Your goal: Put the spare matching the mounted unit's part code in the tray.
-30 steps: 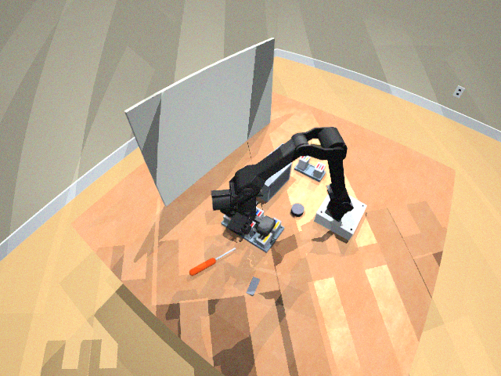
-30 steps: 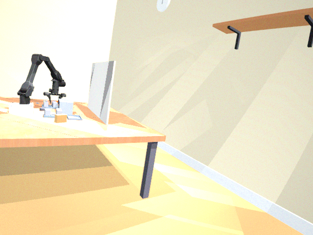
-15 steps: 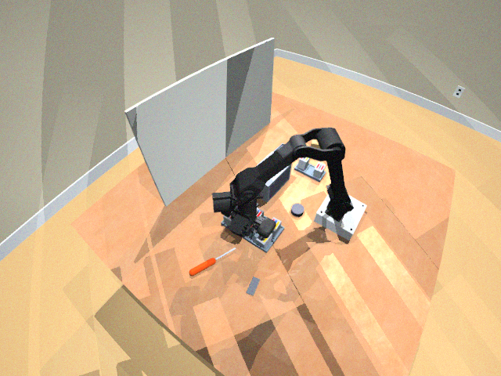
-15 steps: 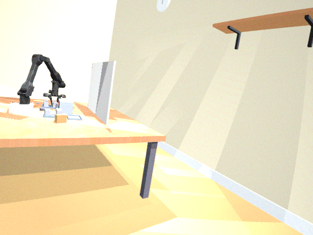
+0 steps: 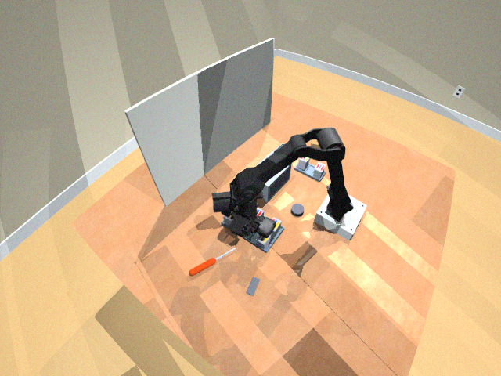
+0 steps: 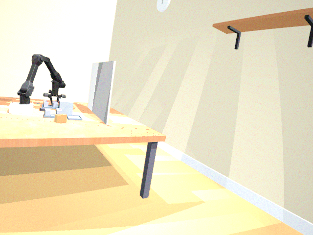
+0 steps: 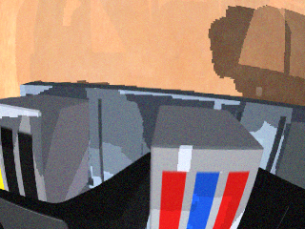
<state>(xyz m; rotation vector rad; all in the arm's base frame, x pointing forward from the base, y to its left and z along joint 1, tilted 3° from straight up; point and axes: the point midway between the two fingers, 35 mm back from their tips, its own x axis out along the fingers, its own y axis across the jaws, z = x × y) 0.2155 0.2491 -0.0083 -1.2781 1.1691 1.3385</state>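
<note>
Red-blue-red bars mark the grey block (image 7: 205, 186) clamped in the gripper (image 5: 246, 226) (image 6: 53, 104) (image 7: 191, 162), well inside the bench's (image 5: 355, 299) (image 6: 83, 140) edges; no lettering is legible.

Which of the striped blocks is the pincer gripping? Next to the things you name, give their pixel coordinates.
The block with red, blue and red stripes (image 7: 206, 191); the neighbouring block (image 7: 64, 143) shows yellow and black stripes.

From where I steer, this looks like a plain workshop or lab room: a bare wooden shelf (image 6: 262, 22) on black brackets, a round wall clock (image 6: 163, 4), a wall outlet (image 5: 458, 91), and a screwdriver (image 5: 203, 266) lying inward from the edges of the wooden tabletop (image 5: 388, 153) (image 6: 83, 141).
</note>
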